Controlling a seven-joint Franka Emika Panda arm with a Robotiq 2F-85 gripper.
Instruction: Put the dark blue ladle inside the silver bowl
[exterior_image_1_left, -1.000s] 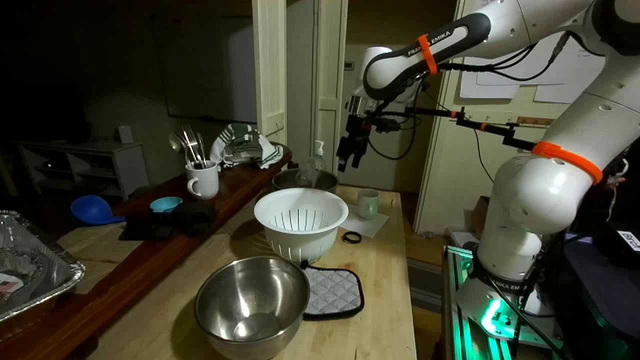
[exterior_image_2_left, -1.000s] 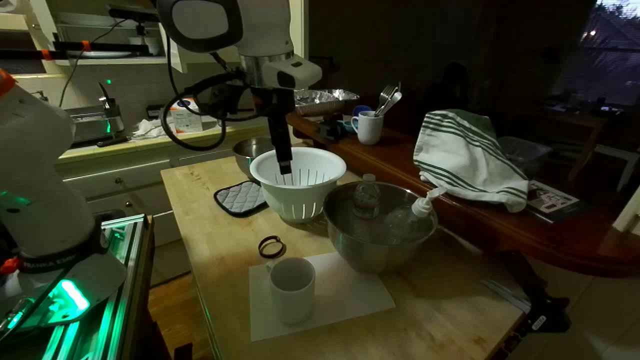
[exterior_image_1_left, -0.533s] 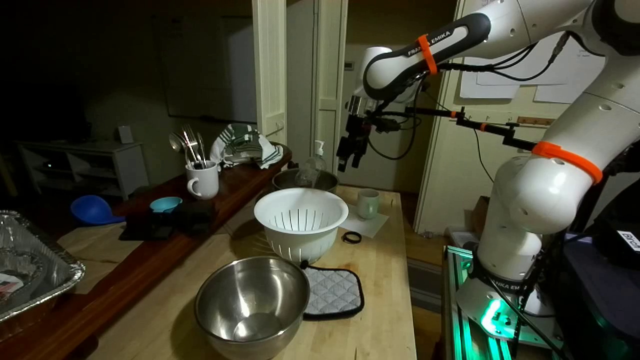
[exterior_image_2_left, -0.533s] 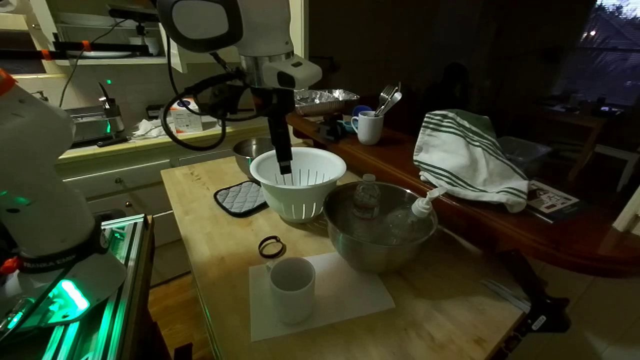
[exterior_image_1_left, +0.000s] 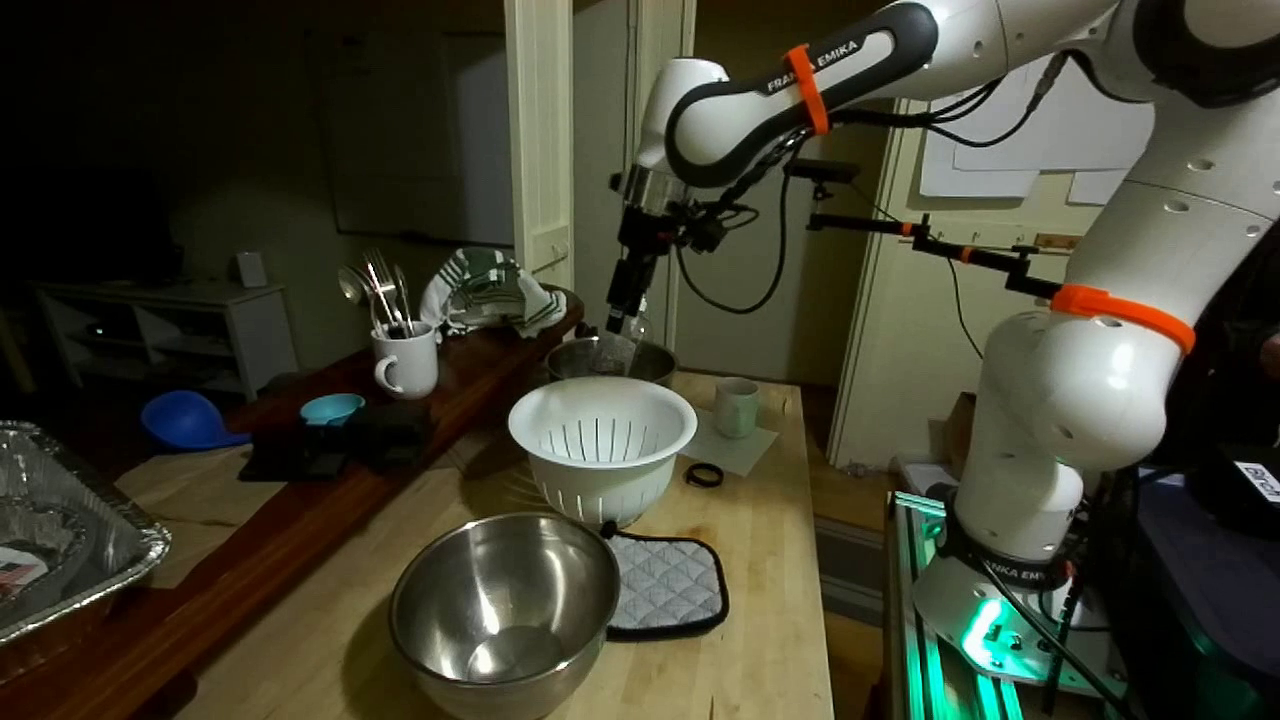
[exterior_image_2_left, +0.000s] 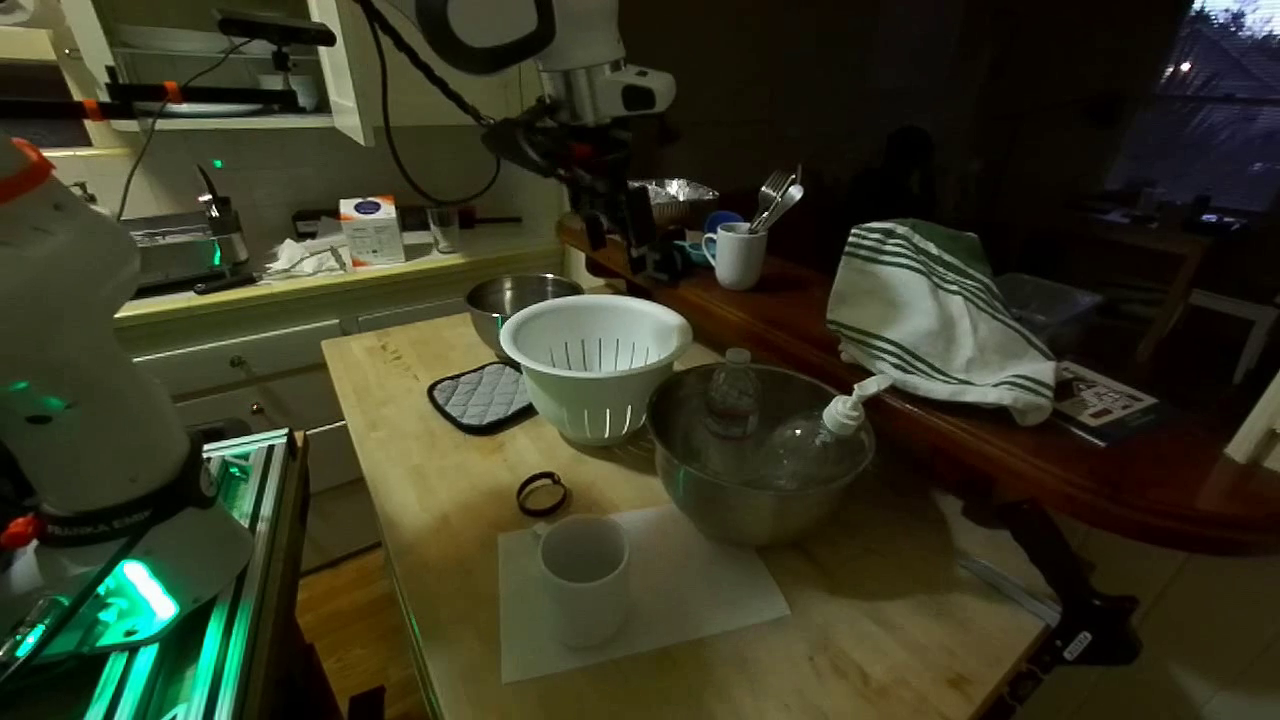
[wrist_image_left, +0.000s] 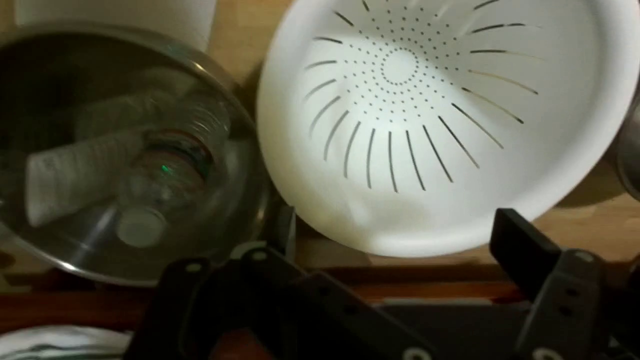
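The dark blue ladle (exterior_image_1_left: 186, 420) lies on the raised brown counter, its handle pointing toward a dark object. In an exterior view only a small part of the ladle (exterior_image_2_left: 724, 217) shows behind the white mug. The silver bowl (exterior_image_1_left: 505, 600) stands empty on the wooden table; it is partly behind the white colander in an exterior view (exterior_image_2_left: 510, 298). A sliver of it shows at the right edge of the wrist view (wrist_image_left: 632, 145). My gripper (wrist_image_left: 397, 225) is open and empty, raised in the air by the counter edge, in both exterior views (exterior_image_1_left: 622, 312) (exterior_image_2_left: 624, 248), well apart from the ladle.
A white colander (exterior_image_1_left: 602, 440) stands between the silver bowl and another steel bowl (exterior_image_2_left: 760, 500) holding bottles. A teal scoop (exterior_image_1_left: 332, 408), a mug of cutlery (exterior_image_1_left: 407, 360), a foil tray (exterior_image_1_left: 80, 530) and a striped towel (exterior_image_2_left: 930, 310) lie on the counter.
The arm stood still at first, then my gripper moved toward the raised counter: leftward in one exterior view, right and upward in the other. It also tilted. The objects have not moved.
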